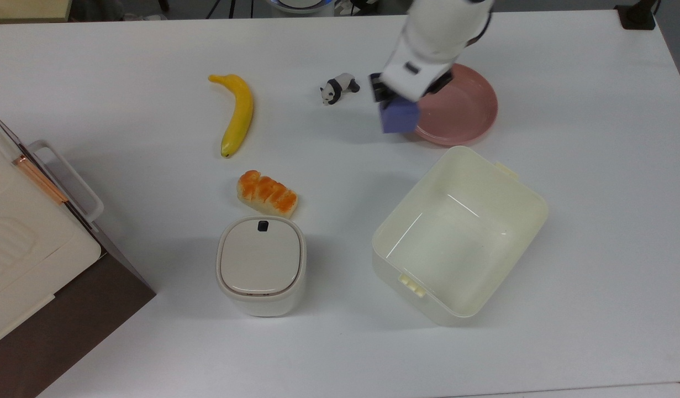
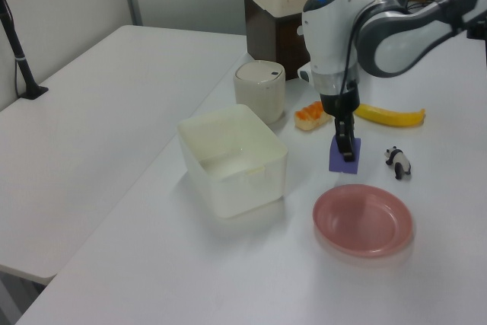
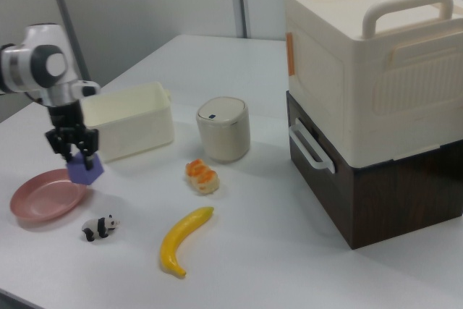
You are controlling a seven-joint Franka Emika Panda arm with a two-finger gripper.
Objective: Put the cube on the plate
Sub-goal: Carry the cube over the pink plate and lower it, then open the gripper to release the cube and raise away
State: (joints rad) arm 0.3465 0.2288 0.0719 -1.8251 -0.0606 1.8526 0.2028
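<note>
The claw [image 1: 399, 98] pinches the cube [image 1: 399, 117] by its top and holds it clear of the tabletop [image 1: 594, 166], the block hanging a little tilted. In the top view the cube overlaps the near-left rim of the plate [image 1: 461, 110]; the left view places it just short of the plate's far rim, so it is at the edge, not yet over the middle.

This looks like the carry step, close to its end. The next move calls for a short shift over the plate's centre, then lowering until the cube rests flat before the fingers part.

The panda toy [image 1: 338, 87] stands near the plate, toward the tabletop's far edge. The cream tub [image 1: 516, 188] sits beside the plate. No writing or brand can be read anywhere.
</note>
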